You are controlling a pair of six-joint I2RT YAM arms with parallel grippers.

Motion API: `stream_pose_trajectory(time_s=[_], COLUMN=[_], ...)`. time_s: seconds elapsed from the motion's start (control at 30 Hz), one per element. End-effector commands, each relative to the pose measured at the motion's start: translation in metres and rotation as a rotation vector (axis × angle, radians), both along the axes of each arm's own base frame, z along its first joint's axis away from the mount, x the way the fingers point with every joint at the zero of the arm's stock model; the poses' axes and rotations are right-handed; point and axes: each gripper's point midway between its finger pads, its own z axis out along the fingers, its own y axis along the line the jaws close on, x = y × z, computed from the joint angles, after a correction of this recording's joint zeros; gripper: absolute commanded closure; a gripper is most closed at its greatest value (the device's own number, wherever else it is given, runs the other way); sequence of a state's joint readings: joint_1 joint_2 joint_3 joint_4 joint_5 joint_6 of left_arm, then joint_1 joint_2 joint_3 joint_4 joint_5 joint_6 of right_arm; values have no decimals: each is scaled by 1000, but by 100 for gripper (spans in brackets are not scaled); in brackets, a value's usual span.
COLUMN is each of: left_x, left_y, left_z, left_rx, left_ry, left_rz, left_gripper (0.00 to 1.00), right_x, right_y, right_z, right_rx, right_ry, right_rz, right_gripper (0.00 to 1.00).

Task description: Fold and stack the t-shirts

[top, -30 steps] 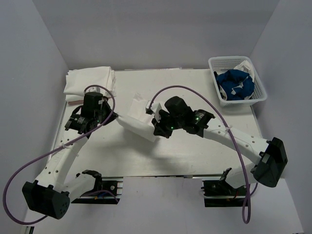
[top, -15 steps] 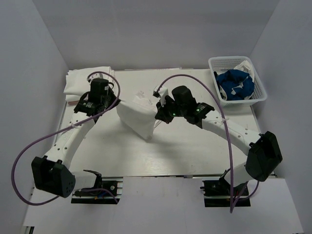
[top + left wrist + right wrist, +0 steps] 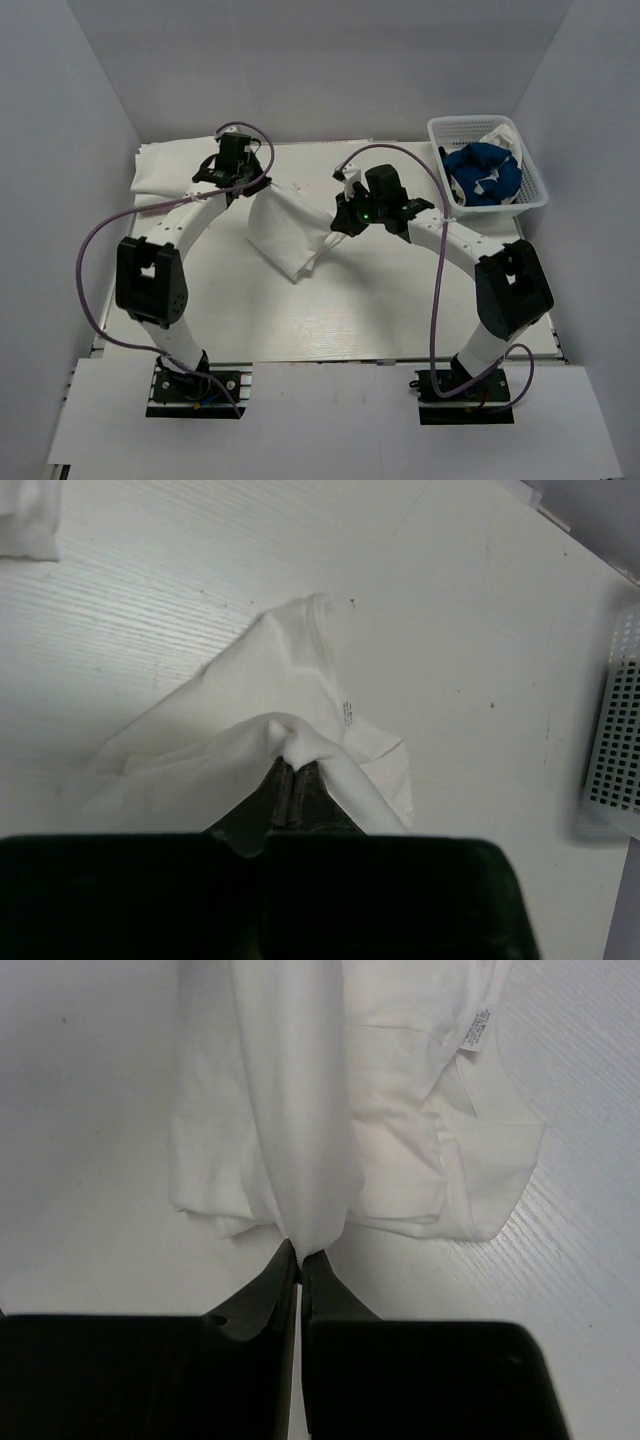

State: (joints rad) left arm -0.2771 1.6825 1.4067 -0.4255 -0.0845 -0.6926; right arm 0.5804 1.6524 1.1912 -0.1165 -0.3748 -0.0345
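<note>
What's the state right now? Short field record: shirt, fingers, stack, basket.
held item: white t-shirt, hanging between both arms over the table
left fingers: shut on a fold of the shirt
right fingers: shut on another fold of the shirt
stack: folded white t-shirts, far left corner
basket: far right corner, holds a blue t-shirt and some white cloth

White table (image 3: 400,300), pale grey walls (image 3: 300,60)
</note>
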Motion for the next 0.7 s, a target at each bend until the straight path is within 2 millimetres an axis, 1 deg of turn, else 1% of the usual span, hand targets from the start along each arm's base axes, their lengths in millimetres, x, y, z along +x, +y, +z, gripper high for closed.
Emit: stream_pose_trajectory(time_s=[0.0, 0.03, 0.07, 0.1, 0.13, 0.17, 0.2, 0.23, 0.33, 0.37, 0.4, 0.43, 0.47, 0.5, 0.53, 0.57, 0.6, 0.63, 0.67], left_x=[32, 38, 44, 50, 54, 61, 64, 68, 76, 80, 80, 82, 83, 82, 83, 84, 79, 84, 81], left_y=[-9, -14, -21, -25, -30, -40, -43, -49, -53, -54, -54, -54, -54, -56, -57, -61, -65, -66, -68], left_z=[22, 0, 2, -2, -21, -18, -22, -29, -40, -40, -51, -52, -48, -52, -49, -42, -43, -26, -25], left_rx=[-19, -16, -28, -35, -35, -48, -55, -67, -71, -71, -67, -58, -59, -54, -45, -49, -55, -54, -45], left_ry=[-84, -41, -45, -45, -9, -25, -19, -5, 4, 1, 20, 23, 17, 29, 16, 0, 11, -29, -26], left_rz=[-30, -41, -71, -81, -107, -129, -140, -158, -165, -166, -165, -171, -171, -192, -213, -242, -280, -286, -315], left_gripper=[100, 100, 100, 100, 100, 100, 100, 100, 100, 100, 100, 100, 88, 68, 21, 1, 1, 1, 1], right_x=[19, 24, 28, 28, 33, 35, 40, 41, 47, 47, 50, 53, 57, 58, 63, 65, 66, 67, 68], right_y=[1, 0, -2, -1, -3, -4, -6, -7, -13, -14, -16, -18, -20, -19, -22, -20, -22, -22, -22], right_z=[7, 7, -6, -9, -7, -14, -15, -18, -24, -32, -35, -35, -41, -41, -43, -38, -37, -30, -28], right_rx=[49, 50, 39, 40, 51, 58, 61, 58, 58, 52, 49, 50, 44, 46, 45, 45, 40, 33, 25], right_ry=[-1, -2, 26, 36, 35, 71, 66, 76, 84, 101, 109, 110, 125, 136, 142, 143, 139, 134, 122], right_rz=[-17, -25, -32, -27, -28, -47, -59, -67, -91, -95, -118, -129, -144, -154, -170, -169, -165, -163, -151], right_gripper=[100, 100, 100, 100, 100, 100, 100, 100, 100, 100, 98, 91, 84, 64, 52, 11, 11, 11, 11])
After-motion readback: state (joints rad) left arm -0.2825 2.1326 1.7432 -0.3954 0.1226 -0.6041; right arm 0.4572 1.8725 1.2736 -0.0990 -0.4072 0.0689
